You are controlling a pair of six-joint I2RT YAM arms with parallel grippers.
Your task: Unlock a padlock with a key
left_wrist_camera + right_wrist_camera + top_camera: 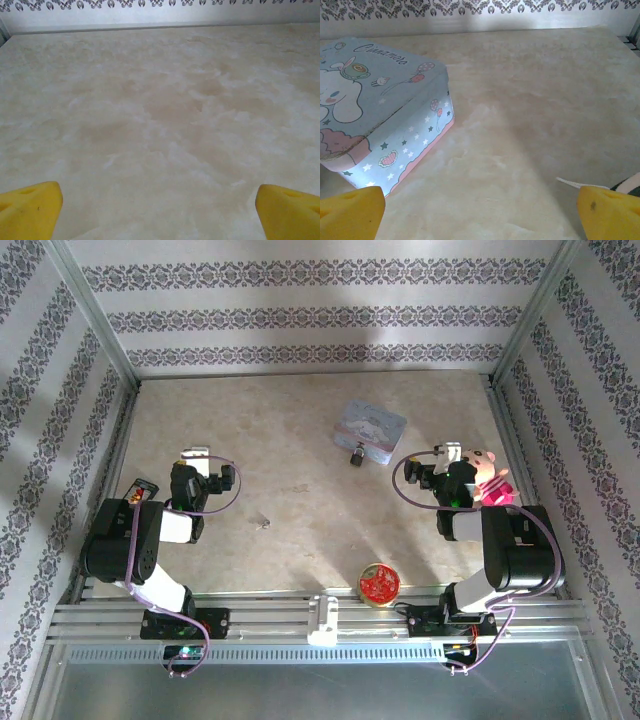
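My left end effector (203, 466) hangs released near the left edge of the tabletop (300, 430). Its yellow fingertips (31, 210) stand wide apart over bare marbled surface in the left wrist view. My right end effector (447, 462) is released too, near the right edge, with its fingertips (350, 212) spread and nothing between them. The padlock (355, 455) lies right of the tabletop's middle, toward the far edge. It sits against or just beside the near side of the pastel tin (371, 429), to the left of my right end effector and well apart from my left one. A tiny grey speck that I take for the key (263, 524) lies on open tabletop nearer the near edge. It is between my two arms and closer to my left end effector. The pastel tin's corner (375, 100) sits ahead and left of my right fingertips.
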